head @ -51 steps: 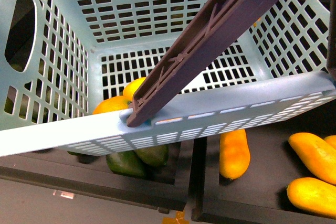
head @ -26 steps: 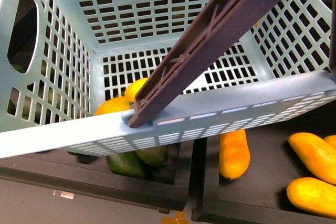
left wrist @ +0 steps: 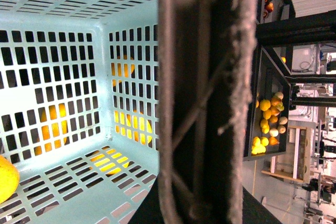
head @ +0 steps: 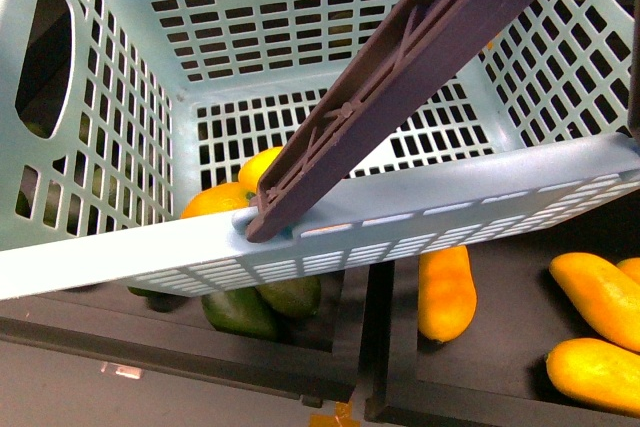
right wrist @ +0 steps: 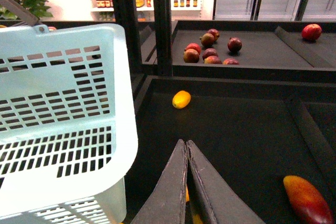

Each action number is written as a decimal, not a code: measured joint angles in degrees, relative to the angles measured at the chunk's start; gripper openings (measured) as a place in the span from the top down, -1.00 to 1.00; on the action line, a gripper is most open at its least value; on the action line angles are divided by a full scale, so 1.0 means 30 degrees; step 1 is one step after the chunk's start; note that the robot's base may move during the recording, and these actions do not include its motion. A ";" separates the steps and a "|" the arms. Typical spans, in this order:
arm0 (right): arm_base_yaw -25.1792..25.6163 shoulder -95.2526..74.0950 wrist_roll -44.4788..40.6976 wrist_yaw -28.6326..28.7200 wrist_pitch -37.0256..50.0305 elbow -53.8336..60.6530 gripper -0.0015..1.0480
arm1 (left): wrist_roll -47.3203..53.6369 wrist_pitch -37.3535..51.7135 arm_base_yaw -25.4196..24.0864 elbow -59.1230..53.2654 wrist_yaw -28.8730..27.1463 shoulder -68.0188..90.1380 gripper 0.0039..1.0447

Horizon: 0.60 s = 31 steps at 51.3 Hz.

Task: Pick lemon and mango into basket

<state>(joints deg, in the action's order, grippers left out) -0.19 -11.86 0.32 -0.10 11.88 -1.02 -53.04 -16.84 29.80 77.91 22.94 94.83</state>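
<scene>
The light-teal basket (head: 150, 247) hangs tilted and fills the front view, with its brown handle bar (head: 400, 77) slanting across it. My left gripper (left wrist: 199, 203) is shut on that bar (left wrist: 199, 98), which blocks the middle of the left wrist view. In the basket's low corner lie a rounded yellow lemon (head: 258, 167) and a yellow-orange fruit (head: 212, 202), half hidden by the rim. One yellow fruit (left wrist: 5, 178) shows on the basket floor. Mangoes (head: 446, 292) lie in the black tray below. My right gripper (right wrist: 186, 148) is shut and empty beside the basket (right wrist: 63, 119).
Dark green fruits (head: 260, 309) lie in the black tray under the basket, with more mangoes (head: 600, 292) to the right. In the right wrist view a small yellow-orange fruit (right wrist: 181, 99), a red-yellow mango (right wrist: 307, 200) and red apples (right wrist: 210, 51) lie on black shelves.
The basket has shifted very slightly in the front view. Nothing else has visibly moved.
</scene>
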 joint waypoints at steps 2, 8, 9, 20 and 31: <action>0.0000 0.0321 0.0000 0.0000 -0.0313 0.0000 0.96 | 0.0000 0.0000 -0.0007 0.0000 0.0000 0.0000 0.91; 0.0000 0.1639 0.0000 0.0007 -0.2040 0.0000 0.96 | 0.0000 0.0000 0.0000 0.0000 0.0000 0.0000 0.91; 0.0000 0.2455 0.0000 0.0036 -0.3104 0.0000 0.96 | 0.0000 0.0000 -0.0007 0.0000 0.0015 0.0000 0.91; 0.0000 0.3810 -0.0029 -0.0007 -0.3927 0.0000 0.93 | -0.0029 0.0000 0.0000 0.0000 0.0007 0.0000 0.91; 0.0000 0.3825 -0.0029 -0.0007 -0.3934 0.0000 0.20 | -0.0022 0.0000 0.0000 0.0000 0.0000 0.0000 0.91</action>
<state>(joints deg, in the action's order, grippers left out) -0.19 -0.38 0.23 -0.12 0.08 -1.02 -53.10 -16.84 29.80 77.91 22.94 94.83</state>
